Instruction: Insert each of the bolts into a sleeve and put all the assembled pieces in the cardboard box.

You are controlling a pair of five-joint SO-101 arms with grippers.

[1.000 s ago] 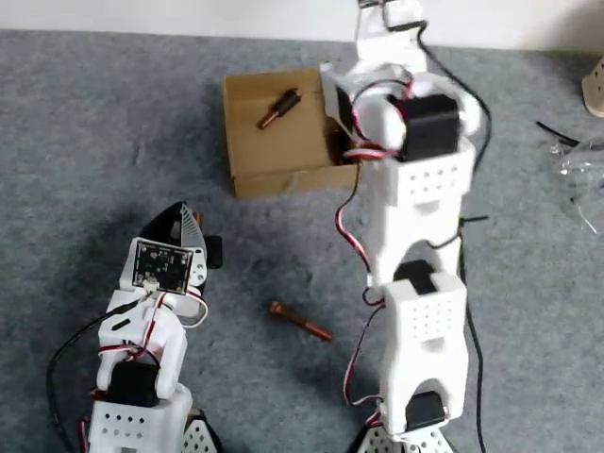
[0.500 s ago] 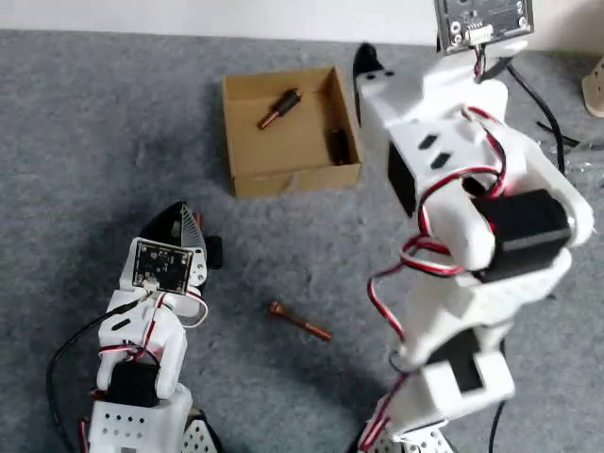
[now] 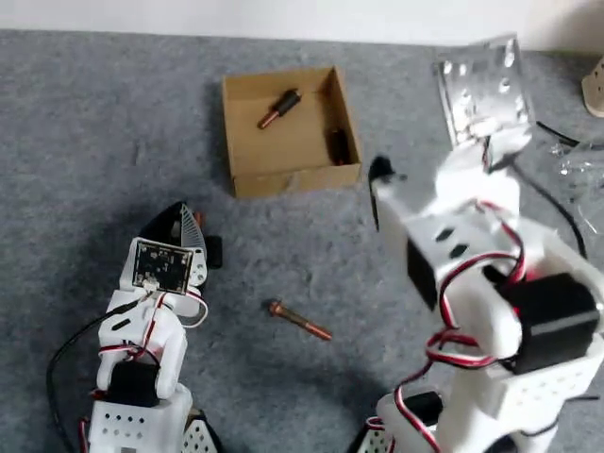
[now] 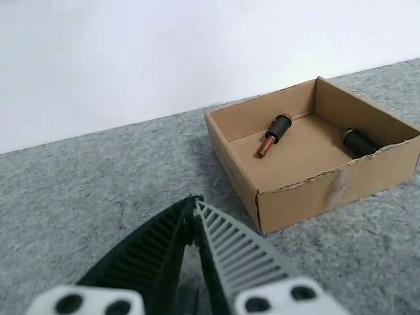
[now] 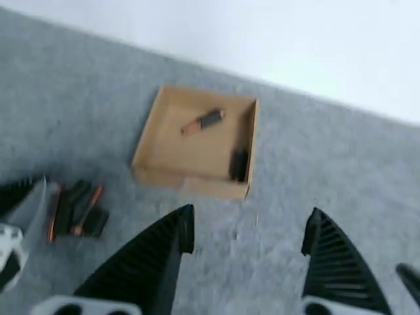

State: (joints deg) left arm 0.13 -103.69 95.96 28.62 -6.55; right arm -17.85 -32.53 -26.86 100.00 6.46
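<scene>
Left hand (image 4: 195, 202) has its two fingers pressed together with nothing between them. In the high view it sits low over the grey table (image 3: 85, 123), at about 8 o'clock from the cardboard box (image 3: 283, 146) and well apart from it. By contrast the right hand (image 5: 251, 216) is spread wide and carries nothing. In the high view its dark fingertip shows near the box corner at about 4 o'clock, and I think it does not touch the cardboard.

Two assembled pieces lie inside the box. One is the first piece (image 3: 279, 108), a copper bolt in a black sleeve. It lies tilted on the box floor near the wall at 12 o'clock. Another is the second piece (image 3: 338, 143), which lies along the wall at 3 o'clock. It looks dark, and I cannot see its bolt clearly.

One loose bolt (image 3: 299, 320) lies bare on the table at about 6 o'clock from the box, well apart from it and between the two arms. Its head end points to about 10 o'clock.

Just beside the left hand, a heap of parts (image 5: 75, 209) rests on the table. It seems to be dark sleeves and copper bolts, but it is too blurred to count.
</scene>
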